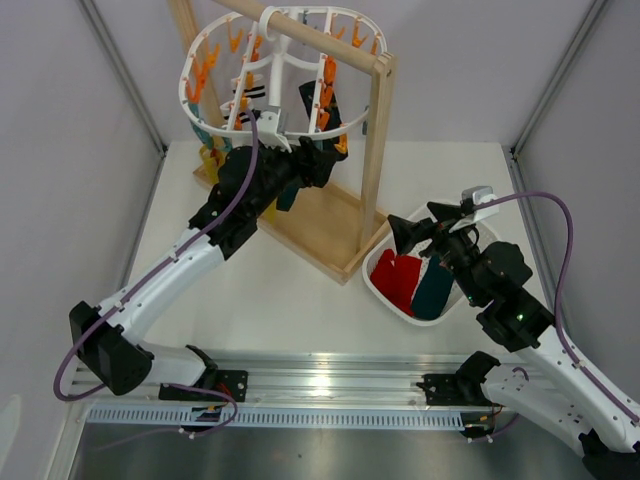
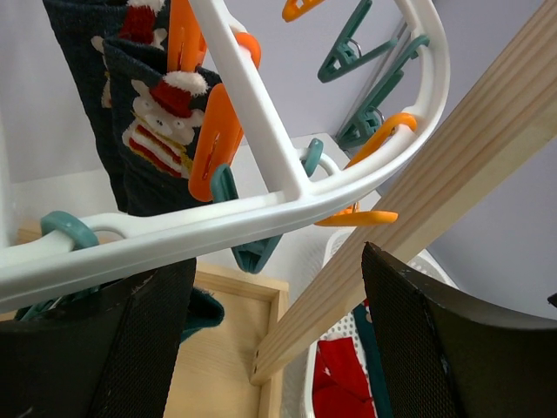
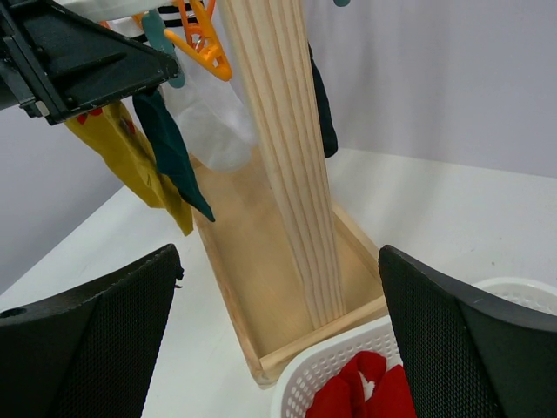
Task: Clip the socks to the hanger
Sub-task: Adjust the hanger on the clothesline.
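Observation:
The white hanger (image 1: 214, 131) hangs from the wooden rack's bar, with orange and teal pegs. Its ring (image 2: 261, 196) crosses the left wrist view, where a navy sock with a Santa figure (image 2: 144, 148) hangs from an orange peg (image 2: 218, 131). My left gripper (image 1: 322, 160) is open and empty just below the ring's near right side (image 2: 278, 348). A yellow sock (image 3: 130, 148) and a teal sock (image 3: 170, 148) hang clipped. A red sock (image 1: 398, 280) and a teal sock (image 1: 435, 288) lie in the basket. My right gripper (image 1: 408, 232) is open and empty above the basket's far-left rim (image 3: 278, 348).
The light wooden rack has a post (image 1: 374, 160) and a base tray (image 1: 320, 230) between my arms. The white perforated basket (image 1: 374, 290) sits against the tray's right corner. Grey walls close in the left, back and right of the table.

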